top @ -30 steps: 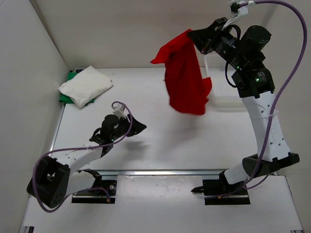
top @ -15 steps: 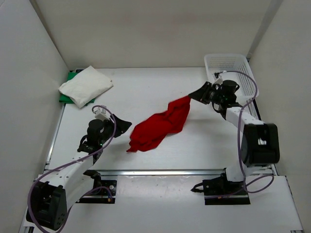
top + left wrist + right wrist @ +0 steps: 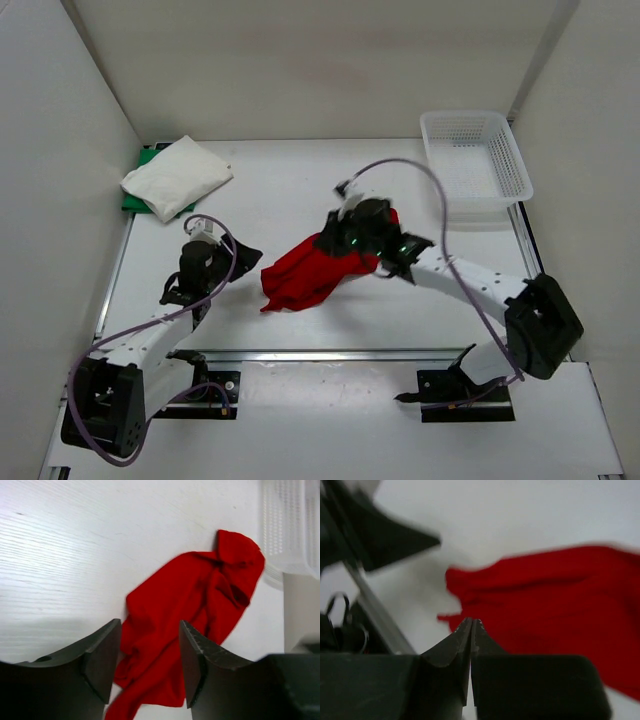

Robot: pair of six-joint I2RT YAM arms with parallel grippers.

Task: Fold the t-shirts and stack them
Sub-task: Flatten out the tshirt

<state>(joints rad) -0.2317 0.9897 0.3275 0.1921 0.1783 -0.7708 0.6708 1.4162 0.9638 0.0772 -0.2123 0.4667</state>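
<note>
The red t-shirt (image 3: 300, 280) lies crumpled on the white tabletop (image 3: 290, 185), between the two claws. The right claw (image 3: 332, 243) is moving fast over the shirt's middle with its jaws pressed shut. Its wrist camera shows the tips meeting with no cloth between them and red fabric blurred just beyond; whether it touches the cloth I cannot tell. The left claw (image 3: 243, 256) is low, just left of the shirt's near end, jaws apart and aimed at it — its own camera frames the red cloth through the gap.

Well behind and left of the left claw, a folded white t-shirt (image 3: 177, 175) rests on a green t-shirt (image 3: 148, 156) in the corner by the left wall (image 3: 60, 150). Behind and right of the right claw stands a white mesh basket (image 3: 475, 150). Bare tabletop stretches between the pile and the basket, and a metal rail (image 3: 330, 353) edges the near side.

Only the overhead view shows the pile — the left wrist view adds fine streaks in the surface.
</note>
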